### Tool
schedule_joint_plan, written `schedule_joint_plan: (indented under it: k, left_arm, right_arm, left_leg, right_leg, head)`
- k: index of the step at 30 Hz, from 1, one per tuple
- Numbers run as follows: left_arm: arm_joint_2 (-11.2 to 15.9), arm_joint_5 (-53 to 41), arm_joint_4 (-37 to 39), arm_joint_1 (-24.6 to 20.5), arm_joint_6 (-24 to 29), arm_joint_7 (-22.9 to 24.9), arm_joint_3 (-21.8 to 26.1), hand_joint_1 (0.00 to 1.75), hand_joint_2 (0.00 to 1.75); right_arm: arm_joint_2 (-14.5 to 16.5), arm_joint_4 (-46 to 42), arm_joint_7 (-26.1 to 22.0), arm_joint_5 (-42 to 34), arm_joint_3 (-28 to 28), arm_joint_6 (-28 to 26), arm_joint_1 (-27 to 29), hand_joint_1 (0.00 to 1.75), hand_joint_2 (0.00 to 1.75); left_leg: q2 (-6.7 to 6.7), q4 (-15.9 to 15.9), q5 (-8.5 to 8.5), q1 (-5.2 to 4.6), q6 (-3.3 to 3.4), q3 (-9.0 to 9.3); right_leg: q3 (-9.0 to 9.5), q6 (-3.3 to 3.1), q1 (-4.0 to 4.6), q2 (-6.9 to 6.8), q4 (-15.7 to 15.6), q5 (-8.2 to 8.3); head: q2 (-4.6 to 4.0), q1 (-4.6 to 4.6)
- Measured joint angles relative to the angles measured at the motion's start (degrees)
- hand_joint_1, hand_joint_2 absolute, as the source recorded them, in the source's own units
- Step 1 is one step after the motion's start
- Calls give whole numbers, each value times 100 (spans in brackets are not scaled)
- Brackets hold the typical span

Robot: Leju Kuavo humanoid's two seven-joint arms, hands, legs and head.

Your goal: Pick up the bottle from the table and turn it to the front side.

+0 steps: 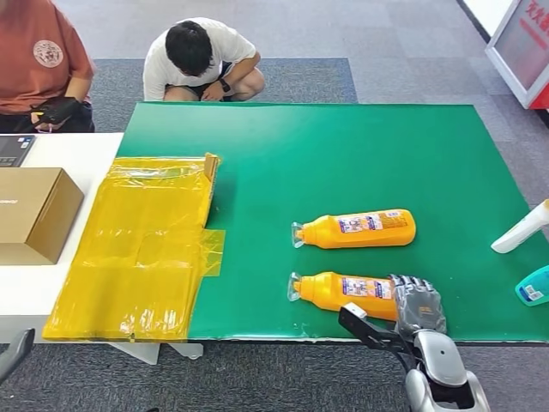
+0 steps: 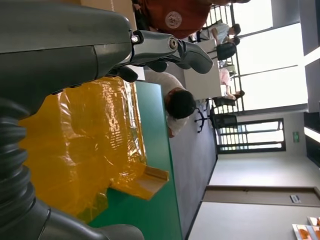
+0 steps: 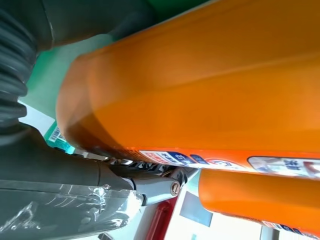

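Two orange bottles lying on their sides on green mat, caps toward robot's left, labels up. Near bottle close to mat's front edge; far bottle just behind it, roughly parallel, apart.

Right hand wrapped over base end of near bottle, fingers draped across the top, thumb reaching along the front side. Bottle seems to lie on the mat (lift-off not discernible from head view). Right wrist view: near bottle pressed close against hand, label strip along its edge, far bottle beyond it.

Left hand in left wrist view: fingers apart, extended, holding nothing, beside the yellow plastic sheet.

Yellow sheet spread over mat's left edge and adjoining white table. Cardboard box on white table, left of sheet. At mat's right edge: white bottle and teal item (both cut off).

Person in white shirt crouched behind mat's far edge; second person in rust-coloured shirt at far left.
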Motion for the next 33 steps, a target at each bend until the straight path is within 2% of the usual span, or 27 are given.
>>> schedule_joint_plan:
  k: [5,8,10,13,15,21,26,33]
  left_arm:
    - [0,19,0,0,0,-9,-4,0,175]
    - [2,45,0,-1,0,-11,-6,0,175]
    - [11,78,1,-2,0,-11,-19,0,175]
    - [80,115,27,-34,14,-12,-92,0,175]
    - [166,105,95,-95,76,-30,-191,0,175]
    - [397,12,414,-290,370,-66,-582,0,175]
    - [514,-466,763,-539,860,-131,-1058,0,175]
    - [579,-595,975,-663,973,-59,-1345,0,175]
  right_arm:
    - [19,22,-52,-9,0,-33,-31,175,175]
    - [40,31,-216,-296,-11,-51,-45,175,175]
    - [82,19,-509,-1038,-31,64,-50,175,175]
    - [151,-55,-1016,-2748,-48,483,-41,175,175]
    - [167,-86,-1173,-3669,-33,686,-23,175,175]
    - [169,-91,-1267,-4951,151,683,-61,175,175]
    - [191,-89,-1220,-5382,565,514,-343,175,175]
    - [208,-84,-1247,-5536,807,454,-455,175,175]
  left_leg:
    - [0,0,-2,0,-1,0]
    - [0,0,-3,0,-2,0]
    - [0,0,-3,0,-2,0]
    - [0,0,-2,1,-3,1]
    - [0,0,-1,1,-2,0]
    - [0,0,0,0,-2,-4]
    - [0,0,3,0,-1,-4]
    - [0,0,2,0,-1,-8]
  right_leg:
    - [0,-1,0,0,0,-1]
    - [-1,-1,0,0,0,-1]
    - [-2,-2,0,1,0,-2]
    - [-4,-2,0,0,0,-2]
    - [-4,-2,0,-1,0,-2]
    - [-5,-1,-1,0,1,-2]
    - [-4,0,0,0,1,0]
    - [-8,0,0,0,1,-2]
  head:
    - [0,0]
    - [0,-1]
    - [0,-1]
    - [0,-1]
    - [0,-1]
    - [0,1]
    - [0,1]
    - [0,-1]
